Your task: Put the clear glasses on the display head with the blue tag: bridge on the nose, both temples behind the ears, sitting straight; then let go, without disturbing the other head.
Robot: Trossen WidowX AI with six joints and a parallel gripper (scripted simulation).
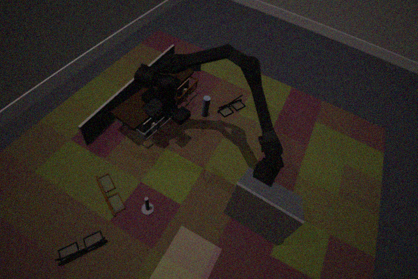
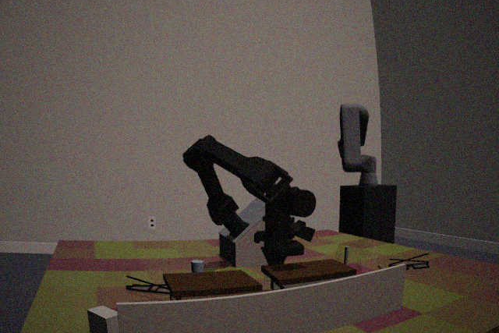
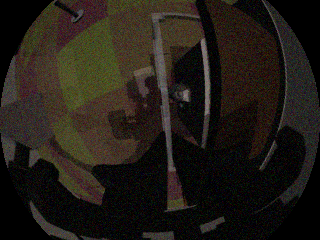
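The clear glasses (image 3: 161, 65) (image 1: 141, 132) show as a pale bar running down the middle of the wrist view, with a pale side piece from its top towards the roofed stand. My gripper (image 3: 166, 134) (image 2: 276, 261) is shut on this bar, at the open front of that stand. Inside, a small pale part of a display head (image 3: 182, 94) shows in the dark, between the bar and the roof. Bridge, nose and ear contact cannot be made out. No blue tag can be made out. The other head's stand is under the other brown roof (image 2: 211, 281).
The near brown roof (image 1: 131, 107) (image 2: 308, 271) overhangs the head. A low wall (image 1: 125, 95) (image 2: 262, 306) runs behind both stands. A grey cylinder (image 1: 206, 106) (image 2: 197, 266) and black glasses (image 1: 231, 106) lie beyond. Orange glasses (image 1: 107, 195) and a peg on a white disc (image 1: 147, 209) are nearer.
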